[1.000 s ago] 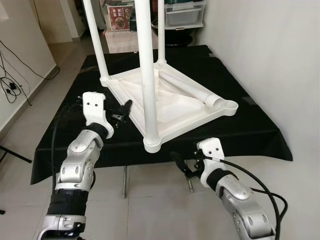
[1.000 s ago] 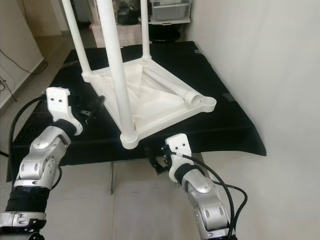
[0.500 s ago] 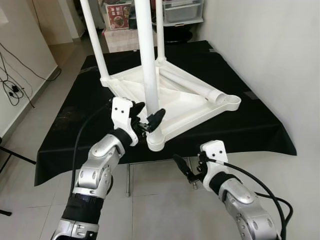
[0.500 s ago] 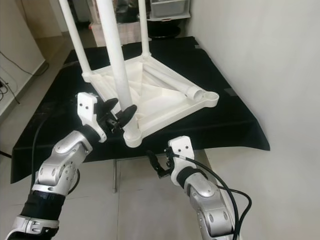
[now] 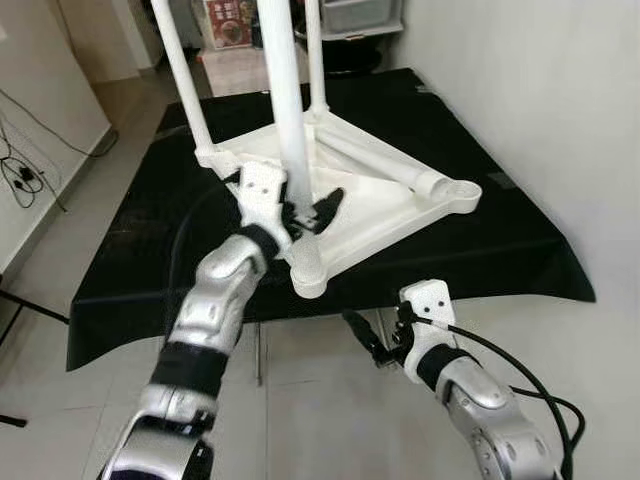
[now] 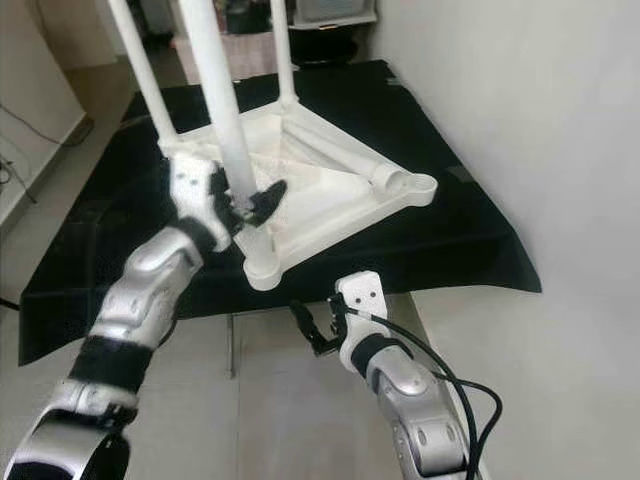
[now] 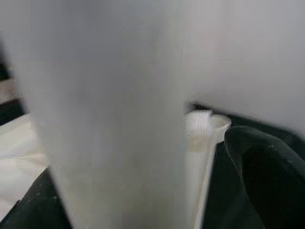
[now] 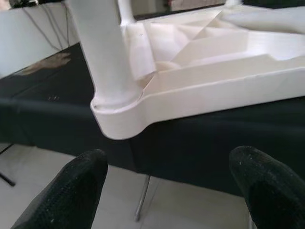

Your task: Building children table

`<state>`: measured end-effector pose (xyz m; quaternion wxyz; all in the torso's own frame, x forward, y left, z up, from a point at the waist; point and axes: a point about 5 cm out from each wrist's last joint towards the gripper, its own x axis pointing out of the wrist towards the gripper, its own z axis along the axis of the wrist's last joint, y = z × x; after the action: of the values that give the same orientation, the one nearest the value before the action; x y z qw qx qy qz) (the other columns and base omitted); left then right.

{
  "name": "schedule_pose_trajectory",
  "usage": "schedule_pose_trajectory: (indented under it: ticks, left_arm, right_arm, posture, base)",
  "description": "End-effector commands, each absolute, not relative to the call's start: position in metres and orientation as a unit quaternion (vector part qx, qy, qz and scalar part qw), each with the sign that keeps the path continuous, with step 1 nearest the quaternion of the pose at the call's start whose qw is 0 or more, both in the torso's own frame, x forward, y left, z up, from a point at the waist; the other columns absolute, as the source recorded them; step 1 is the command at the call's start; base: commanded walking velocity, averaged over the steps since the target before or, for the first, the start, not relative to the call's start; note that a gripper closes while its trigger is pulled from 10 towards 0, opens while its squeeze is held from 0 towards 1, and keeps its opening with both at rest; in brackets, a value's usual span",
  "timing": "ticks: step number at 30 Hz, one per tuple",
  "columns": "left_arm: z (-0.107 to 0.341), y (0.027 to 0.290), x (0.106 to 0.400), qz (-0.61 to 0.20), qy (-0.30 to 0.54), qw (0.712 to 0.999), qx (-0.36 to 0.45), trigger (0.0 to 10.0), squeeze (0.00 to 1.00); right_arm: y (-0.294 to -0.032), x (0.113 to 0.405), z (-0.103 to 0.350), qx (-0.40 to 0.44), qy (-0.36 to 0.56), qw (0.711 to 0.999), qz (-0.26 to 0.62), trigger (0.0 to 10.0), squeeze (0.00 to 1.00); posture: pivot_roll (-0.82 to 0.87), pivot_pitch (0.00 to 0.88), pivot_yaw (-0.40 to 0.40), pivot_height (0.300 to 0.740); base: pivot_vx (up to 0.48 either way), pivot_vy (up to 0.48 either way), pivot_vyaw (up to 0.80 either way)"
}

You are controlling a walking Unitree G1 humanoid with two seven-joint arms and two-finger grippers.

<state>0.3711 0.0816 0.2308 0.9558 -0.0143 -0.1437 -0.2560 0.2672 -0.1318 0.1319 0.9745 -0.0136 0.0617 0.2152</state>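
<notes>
Reaching in from the side, the left gripper is now straddling the near table leg, fingers apart around its upright shaft. That leg is standing in the upturned tabletop on the black desk; the right gripper is hovering below, fingers spread.

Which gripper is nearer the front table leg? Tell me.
Left. The left gripper has its open fingers around the front table leg, low down near the socket. The right gripper hangs open below the black cloth's front edge, apart from it.
</notes>
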Motion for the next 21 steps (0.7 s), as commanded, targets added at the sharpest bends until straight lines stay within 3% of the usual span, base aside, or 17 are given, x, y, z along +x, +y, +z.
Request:
schedule_pose_trajectory:
  ticks: [1, 4, 5, 7, 11, 13, 14, 15, 17, 18, 20, 21]
  left_arm:
    - [0.223, 0.09, 0.376, -0.227, -0.131, 0.965, -0.002, 10.0, 0.0]
    - [0.224, 0.103, 0.382, -0.181, -0.127, 0.975, 0.017, 10.0, 0.0]
    - [0.226, 0.125, 0.388, -0.115, -0.126, 0.984, 0.042, 10.0, 0.0]
    - [0.228, 0.134, 0.39, -0.092, -0.128, 0.986, 0.051, 10.0, 0.0]
    - [0.235, 0.197, 0.384, 0.033, -0.141, 0.984, 0.103, 10.0, 0.0]
    - [0.235, 0.197, 0.384, 0.033, -0.141, 0.984, 0.103, 10.0, 0.0]
    - [0.239, 0.218, 0.379, 0.067, -0.147, 0.979, 0.123, 10.0, 0.0]
    - [0.239, 0.218, 0.379, 0.067, -0.147, 0.979, 0.123, 10.0, 0.0]
    - [0.252, 0.27, 0.361, 0.136, -0.158, 0.963, 0.173, 10.0, 0.0]
    - [0.252, 0.27, 0.361, 0.136, -0.158, 0.963, 0.173, 10.0, 0.0]
    - [0.264, 0.309, 0.342, 0.193, -0.165, 0.943, 0.216, 10.0, 0.0]
    - [0.264, 0.309, 0.342, 0.193, -0.165, 0.943, 0.216, 10.0, 0.0]
  right_arm:
    - [-0.128, 0.264, 0.13, -0.008, 0.069, 0.973, 0.22, 10.0, 0.0]
    - [-0.128, 0.263, 0.13, -0.008, 0.069, 0.973, 0.219, 10.0, 0.0]
    - [-0.128, 0.263, 0.13, -0.007, 0.07, 0.973, 0.219, 10.0, 0.0]
    - [-0.128, 0.263, 0.13, -0.007, 0.071, 0.973, 0.219, 10.0, 0.0]
    - [-0.129, 0.265, 0.13, -0.007, 0.075, 0.973, 0.22, 10.0, 0.0]
    - [-0.129, 0.265, 0.13, -0.007, 0.075, 0.973, 0.22, 10.0, 0.0]
    - [-0.129, 0.265, 0.129, -0.007, 0.076, 0.972, 0.221, 10.0, 0.0]
    - [-0.129, 0.265, 0.129, -0.007, 0.076, 0.972, 0.221, 10.0, 0.0]
    - [-0.129, 0.266, 0.129, -0.008, 0.077, 0.972, 0.221, 10.0, 0.0]
    - [-0.129, 0.266, 0.129, -0.008, 0.077, 0.972, 0.221, 10.0, 0.0]
    - [-0.13, 0.267, 0.128, -0.01, 0.08, 0.972, 0.222, 10.0, 0.0]
    - [-0.13, 0.267, 0.128, -0.01, 0.08, 0.972, 0.222, 10.0, 0.0]
  posture:
    - [-0.09, 0.107, 0.081, 0.74]
    - [-0.09, 0.108, 0.082, 0.74]
    - [-0.08, 0.107, 0.078, 0.74]
    - [-0.08, 0.107, 0.078, 0.74]
    - [-0.07, 0.103, 0.066, 0.74]
    - [-0.07, 0.103, 0.066, 0.74]
    - [-0.06, 0.101, 0.058, 0.74]
    - [-0.06, 0.101, 0.058, 0.74]
    - [-0.05, 0.097, 0.052, 0.74]
    - [-0.05, 0.097, 0.052, 0.74]
    - [-0.05, 0.095, 0.047, 0.74]
    - [-0.05, 0.095, 0.047, 0.74]
  base:
    - [0.0, 0.0, 0.0]
    - [0.0, 0.0, 0.0]
    - [0.0, 0.0, 0.0]
    - [0.0, 0.0, 0.0]
    - [0.0, 0.0, 0.0]
    - [0.0, 0.0, 0.0]
    - [0.0, 0.0, 0.0]
    - [0.0, 0.0, 0.0]
    - [0.0, 0.0, 0.0]
    - [0.0, 0.0, 0.0]
    - [0.0, 0.0, 0.0]
    - [0.0, 0.0, 0.0]
